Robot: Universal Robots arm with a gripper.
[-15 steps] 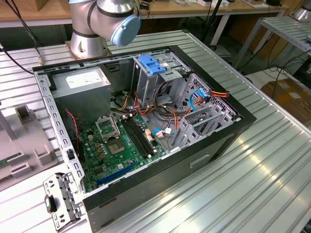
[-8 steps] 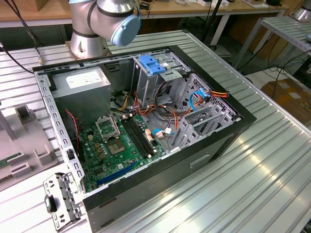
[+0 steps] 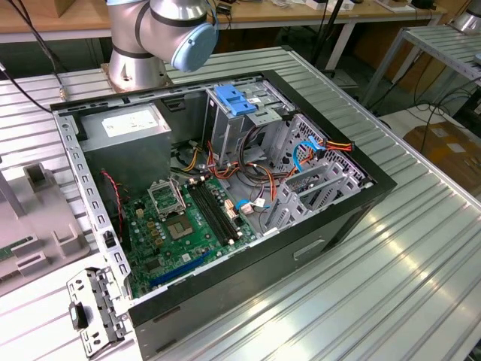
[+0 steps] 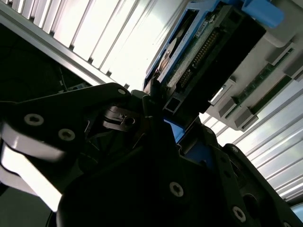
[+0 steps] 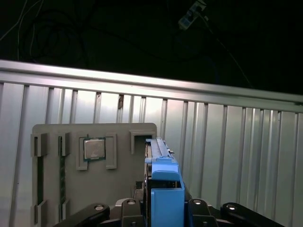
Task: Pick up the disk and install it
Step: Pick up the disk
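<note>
- In the first wrist view the gripper [image 5: 163,205] has its black fingers [image 5: 130,206] drawn in against both sides of the disk [image 5: 164,176], so the claw is clamped on it with only the disk's thickness between the jaws
- The disk stands on edge in that grip, its bright blue carrier facing the camera and its thin metal side running away towards the grey tray [image 5: 118,135]
- The far end of the disk lies at the tray's edge, just beside a square-cornered recess; I cannot tell whether it touches the tray
- In the second wrist view the disk [image 4: 201,52] shows its circuit-board face and a row of connector pins, with the blue carrier along its rim
- A square processor chip [image 5: 93,149] sits in a pocket of the tray, apart from the disk
- The tray rests on a ribbed aluminium table [image 5: 227,142]
- In the exterior view the same grey tray [image 3: 45,233] lies on the table [image 3: 391,263] at the exterior view's left, beside the open computer case [image 3: 342,218]
- Inside the case lie a green motherboard [image 3: 180,226] near the front, a grey power supply box [image 3: 128,135] at the far left, and a metal drive cage topped by a blue latch [image 3: 233,101] at the far side
- The arm [image 3: 161,30] rises from its base beyond the case
</note>
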